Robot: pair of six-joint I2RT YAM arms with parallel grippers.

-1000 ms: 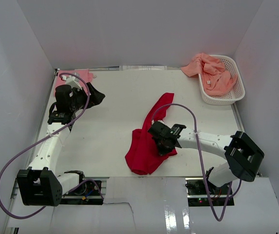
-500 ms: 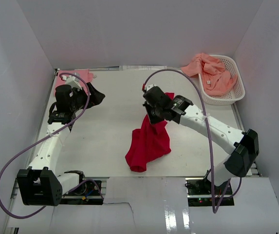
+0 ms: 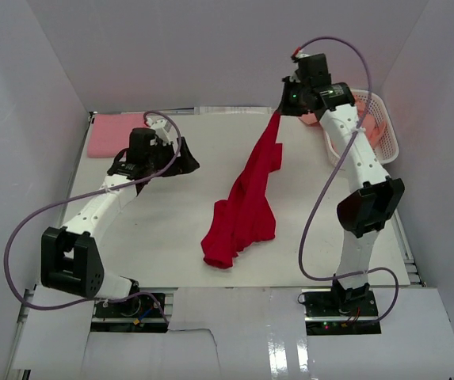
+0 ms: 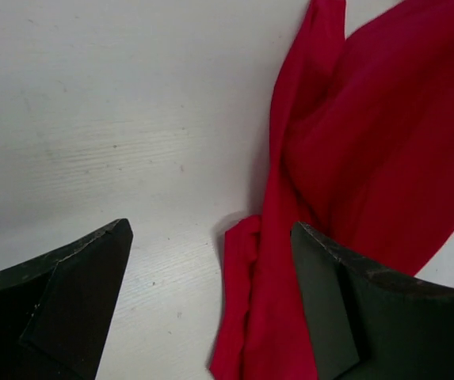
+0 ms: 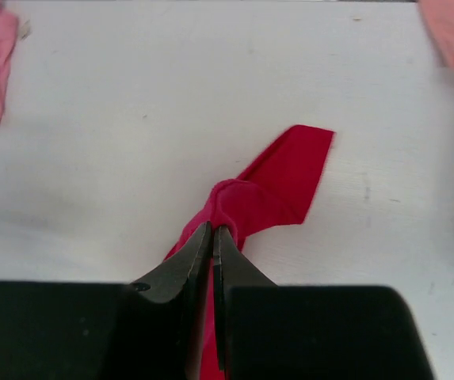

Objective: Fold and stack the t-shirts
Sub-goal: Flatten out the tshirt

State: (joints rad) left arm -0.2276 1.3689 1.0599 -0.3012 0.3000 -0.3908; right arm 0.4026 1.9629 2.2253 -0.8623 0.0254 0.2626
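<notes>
Holding now: right end effector pinched shut on one corner of red t-shirt, high up, just beside left rim of white basket
Shirt position: hanging as a twisted rope from that pinch, lower half bunched on counter, trailing away from basket toward near edge
Left end effector: jaws wide apart, nothing between them, well above counter on the side of the red t-shirt away from basket, aimed at the hanging cloth
Doing it well: probably the spread-out step before folding; bring left end effector onto a free hem low on the twist, close on one layer only, then pull away from basket to untwist and lay flat; keep cloth off basket rim
Risk: thin corner pinch, could slip under a hard pull
Other shirts: salmon-orange t-shirts at basket, mostly hidden behind right arm; light pink t-shirt flat, well apart from basket, at opposite far corner
Surface: matte white counter, faint scuffs, low grip likely
Room: plain white walls on three sides, tight behind basket
</notes>
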